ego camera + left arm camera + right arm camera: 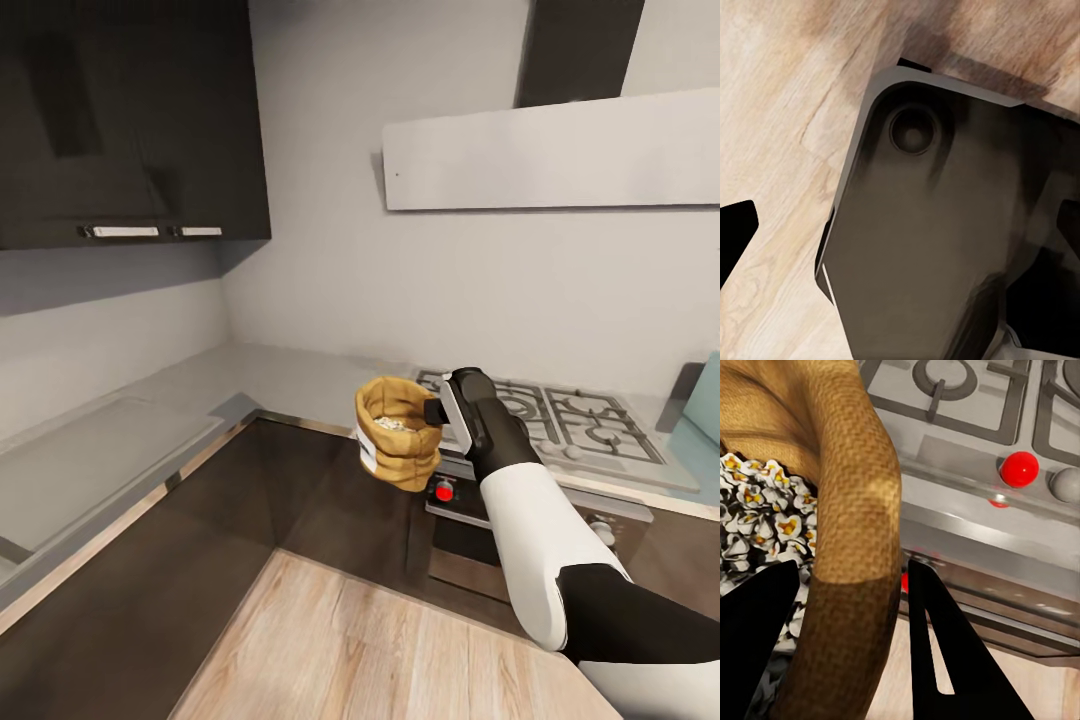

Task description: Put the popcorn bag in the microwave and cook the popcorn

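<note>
The bag (397, 432) hangs in the air in our head view, pinched at its rim by our right claw (437, 412), above the floor (400, 640) in front of the hob (545, 415); it rests on no table. White kernels show in its mouth. A pale-blue thing at the right edge, past the hob, may be the microwave (705, 410), though we cannot be sure. We judge the carrying step is in hand: the bag is off the table (250, 385), and the next move calls for bringing it level toward the microwave without tipping it.

Our left wrist view shows a dark grey part of our own body over the wood floor (772, 135); whether the left claw is spread we cannot tell.

Our right wrist view shows what the head view cannot: the fingers (945, 660) straddle the bag's (855, 555) wall, one inside and one outside, and the popcorn (757, 525) looks popped. Red knobs on the hob front (1020, 469) lie beyond.
</note>
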You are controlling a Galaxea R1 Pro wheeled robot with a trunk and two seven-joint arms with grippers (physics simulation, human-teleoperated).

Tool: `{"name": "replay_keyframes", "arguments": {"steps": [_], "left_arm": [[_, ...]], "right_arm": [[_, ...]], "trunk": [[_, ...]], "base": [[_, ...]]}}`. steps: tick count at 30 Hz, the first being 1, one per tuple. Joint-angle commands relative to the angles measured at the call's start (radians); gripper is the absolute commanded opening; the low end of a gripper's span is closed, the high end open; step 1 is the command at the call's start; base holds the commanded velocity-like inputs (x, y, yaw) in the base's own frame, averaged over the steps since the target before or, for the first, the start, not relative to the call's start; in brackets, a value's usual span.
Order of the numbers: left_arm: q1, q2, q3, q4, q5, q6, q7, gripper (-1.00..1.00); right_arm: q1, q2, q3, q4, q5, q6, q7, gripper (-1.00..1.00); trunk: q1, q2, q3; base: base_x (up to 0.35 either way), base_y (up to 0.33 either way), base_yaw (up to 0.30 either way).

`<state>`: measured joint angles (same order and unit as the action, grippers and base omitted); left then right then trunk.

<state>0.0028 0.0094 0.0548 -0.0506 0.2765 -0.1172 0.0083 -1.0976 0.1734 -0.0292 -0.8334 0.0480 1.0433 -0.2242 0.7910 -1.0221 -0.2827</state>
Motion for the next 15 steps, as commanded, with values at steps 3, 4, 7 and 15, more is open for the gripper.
{"name": "replay_keyframes", "arguments": {"steps": [3, 4, 7, 15], "left_arm": [[0.000, 0.000, 0.005, -0.001, 0.000, -0.001, 0.001, 1.00], [0.000, 0.000, 0.005, -0.002, 0.000, -0.001, 0.001, 1.00], [0.000, 0.000, 0.005, -0.002, 0.000, -0.001, 0.001, 1.00], [0.000, 0.000, 0.005, 0.000, 0.001, 0.001, 0.000, 1.00]], "right_arm": [[-0.001, 0.001, -0.003, -0.001, 0.004, 0.004, 0.000, -1.00], [-0.001, 0.001, -0.003, -0.001, 0.004, 0.004, -0.001, -1.00], [-0.001, 0.001, -0.004, -0.001, 0.004, 0.004, -0.001, -1.00], [-0.001, 0.001, -0.004, 0.000, 0.003, 0.004, -0.001, -1.00]], "trunk": [[0.000, -0.001, -0.001], [0.000, -0.001, -0.001], [0.000, -0.001, -0.001], [0.000, -0.001, -0.001]], "base": [[0.000, 0.000, 0.000], [0.000, 0.000, 0.000], [0.000, 0.000, 0.000], [0.000, 0.000, 0.000]]}}
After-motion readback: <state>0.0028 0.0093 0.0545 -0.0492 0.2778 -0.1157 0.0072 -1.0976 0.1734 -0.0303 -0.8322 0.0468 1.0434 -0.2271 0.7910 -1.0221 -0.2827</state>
